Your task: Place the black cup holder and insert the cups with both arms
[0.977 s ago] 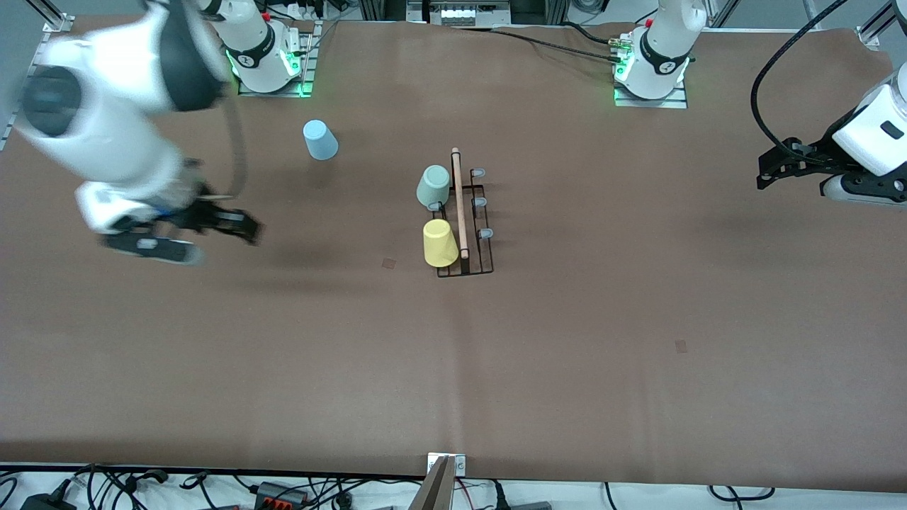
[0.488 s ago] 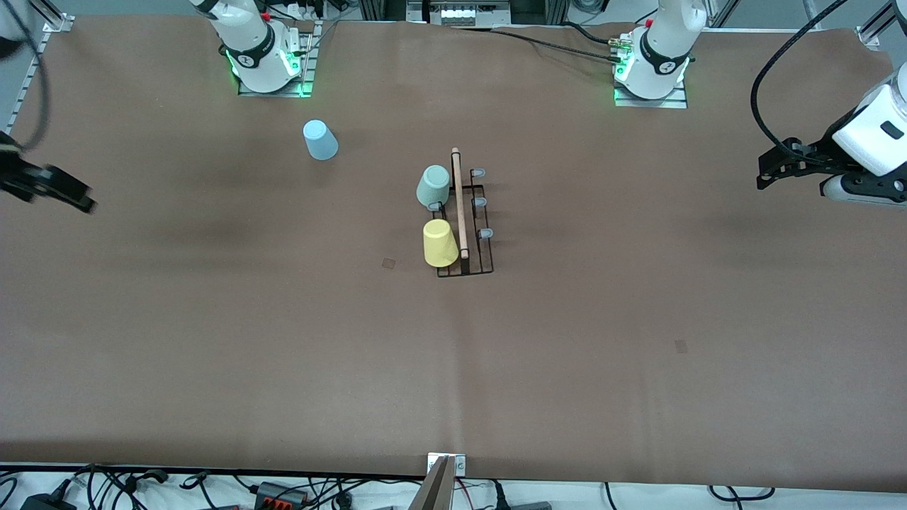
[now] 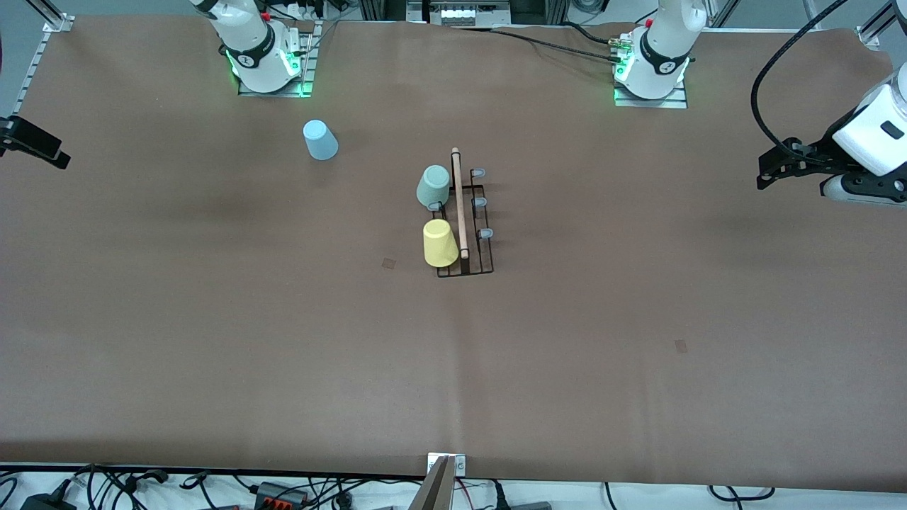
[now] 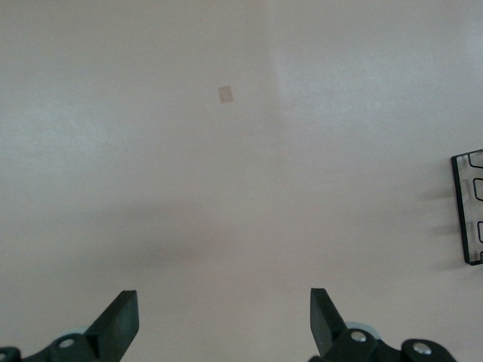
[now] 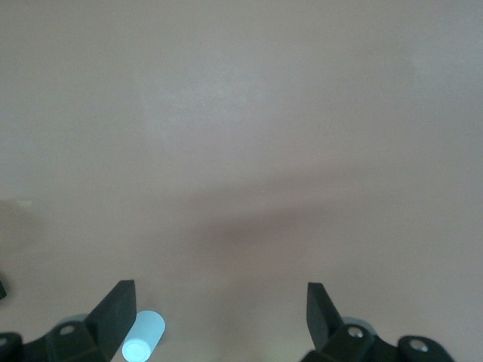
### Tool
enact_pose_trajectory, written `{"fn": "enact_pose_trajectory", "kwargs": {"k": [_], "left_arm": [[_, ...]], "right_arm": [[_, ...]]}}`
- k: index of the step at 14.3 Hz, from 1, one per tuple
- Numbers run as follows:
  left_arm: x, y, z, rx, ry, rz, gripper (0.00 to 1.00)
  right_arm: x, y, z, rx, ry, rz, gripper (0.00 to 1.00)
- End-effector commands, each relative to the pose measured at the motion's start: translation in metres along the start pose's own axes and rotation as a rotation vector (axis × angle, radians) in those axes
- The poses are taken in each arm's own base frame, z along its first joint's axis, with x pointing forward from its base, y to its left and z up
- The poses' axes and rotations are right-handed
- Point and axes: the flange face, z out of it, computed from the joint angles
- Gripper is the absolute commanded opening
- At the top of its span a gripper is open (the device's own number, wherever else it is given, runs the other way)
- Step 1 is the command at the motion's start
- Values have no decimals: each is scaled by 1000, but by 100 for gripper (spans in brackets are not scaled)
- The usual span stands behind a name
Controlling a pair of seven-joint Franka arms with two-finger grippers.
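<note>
- Front view: the black cup holder [image 3: 464, 225] sits about mid-table on the brown table cover [image 3: 567, 340], its wooden rod handle [image 3: 459, 202] running toward the camera.
- 2 cups are on the holder, upside down, both on the side toward the right arm's end: the mint green cup [image 3: 433, 185] and the yellow cup [image 3: 439, 243], with the yellow 1 nearer the camera.
- The 3 grey-tipped prongs [image 3: 480, 202] on the side toward the left arm's end are bare.
- The light blue cup [image 3: 320, 139] stands upside down on the cover, well apart from the holder, close to the right arm's base.
- The right gripper [image 3: 32, 142] is at the table edge at its own end; the left gripper [image 3: 776, 166] hangs over its end, nothing in it.
- Left wrist view: left gripper [image 4: 224, 320] spread wide and empty over bare cover, a corner of the holder [image 4: 468, 207] at the frame edge.
- Right wrist view: right gripper [image 5: 220, 313] also wide and empty, the blue cup [image 5: 143, 335] peeking in next to 1 finger.
</note>
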Motion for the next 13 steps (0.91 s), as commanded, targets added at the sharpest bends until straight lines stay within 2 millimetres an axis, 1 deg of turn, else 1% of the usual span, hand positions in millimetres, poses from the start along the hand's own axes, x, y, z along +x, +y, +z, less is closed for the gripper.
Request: {"fn": "enact_pose_trajectory", "kwargs": {"k": [1,3,4,9,11,13], "left_arm": [[3,2,-5,-15,-4,-11,100],[3,2,-5,-15,-4,-11,100],[3,2,-5,-15,-4,-11,100],[3,3,-5,-15,-6,-10,100],[3,3,-5,-16,-7,-11,100],[3,3,-5,-15,-9,-10,100]], "right_arm": [[8,-10,8,0,-18,-70,100],[13,-17,16,-4,-25,-83,100],[17,-20,25,-6,-30,-87,100],[20,-31,25,2,7,-107,100],[20,-46,24,10,23,-124,100],[19,-54,23,6,25,-139,100]]}}
